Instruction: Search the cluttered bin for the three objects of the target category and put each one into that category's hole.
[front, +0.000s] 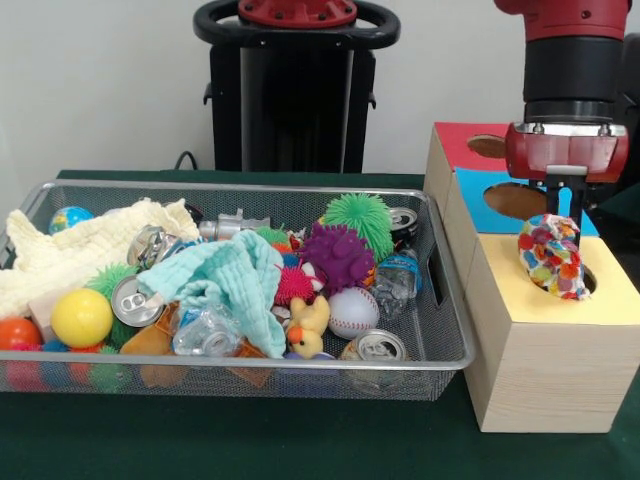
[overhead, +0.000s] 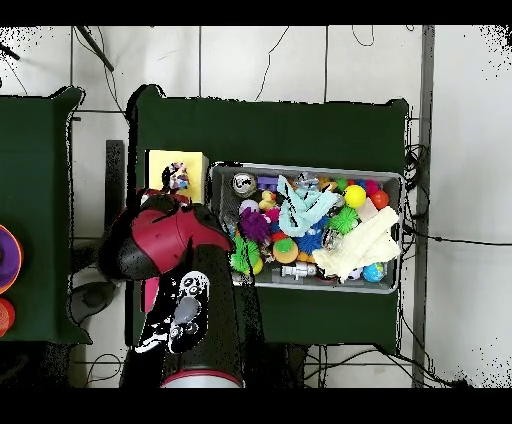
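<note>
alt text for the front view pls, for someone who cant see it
A red robot pincer holds a multicoloured object at the hole in the yellow top of a wooden box. Left of it, a wire mesh bin is crowded with balls, crushed cans, cloths and a rubber duck.

Multicoloured spotted object (front: 551, 255) partly inside yellow hole (front: 588, 281).

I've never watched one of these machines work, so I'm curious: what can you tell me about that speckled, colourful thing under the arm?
The speckled thing is covered in red, yellow, blue and white patches; its material is hard to tell. It sits partly inside the hole in the yellow top of the wooden box, its upper part sticking out. The gripper hangs directly above it, reaching down to its top. It is held in the gripper. The overhead view shows it on the yellow panel too.
</note>
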